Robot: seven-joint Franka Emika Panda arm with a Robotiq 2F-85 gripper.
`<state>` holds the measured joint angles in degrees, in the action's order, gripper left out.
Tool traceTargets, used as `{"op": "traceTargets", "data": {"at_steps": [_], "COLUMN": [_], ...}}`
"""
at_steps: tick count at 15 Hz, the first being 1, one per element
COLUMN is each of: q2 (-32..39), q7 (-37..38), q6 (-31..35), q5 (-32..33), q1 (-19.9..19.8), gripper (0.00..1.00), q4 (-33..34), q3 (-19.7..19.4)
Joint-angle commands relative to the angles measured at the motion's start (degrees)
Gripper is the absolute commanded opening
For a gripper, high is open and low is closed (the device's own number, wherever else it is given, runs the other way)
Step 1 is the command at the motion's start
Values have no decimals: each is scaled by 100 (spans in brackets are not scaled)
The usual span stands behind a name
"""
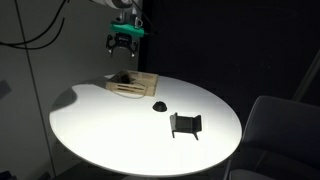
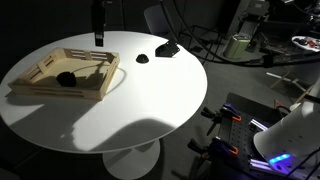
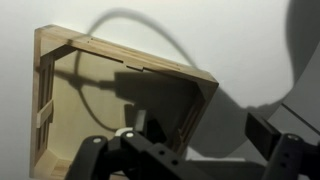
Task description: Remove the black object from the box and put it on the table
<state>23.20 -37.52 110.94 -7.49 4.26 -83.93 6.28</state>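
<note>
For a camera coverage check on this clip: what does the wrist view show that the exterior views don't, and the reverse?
Wrist view only: a close look down onto the floor of the shallow pale wooden tray, crossed by a cable-shaped shadow.

Exterior views only: the low flat black dome, the black bracket-like stand, and the full outline of the round white table.

Both: the tray, the small roundish black lump lying in it, the white tabletop, and the end effector above the tray.
</note>
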Motion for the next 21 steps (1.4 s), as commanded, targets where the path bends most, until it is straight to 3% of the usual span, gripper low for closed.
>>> {"op": "traceTargets", "data": {"at_steps": [1, 9, 21], "q2": [19, 57, 1210], "q7": [29, -1, -701], "q6": [-23, -27, 120], "q5": [63, 58, 454], "q1": [-83, -87, 24], "gripper": [100, 100, 100], "q4": [23, 54, 1054], "q3": [110, 122, 336]}}
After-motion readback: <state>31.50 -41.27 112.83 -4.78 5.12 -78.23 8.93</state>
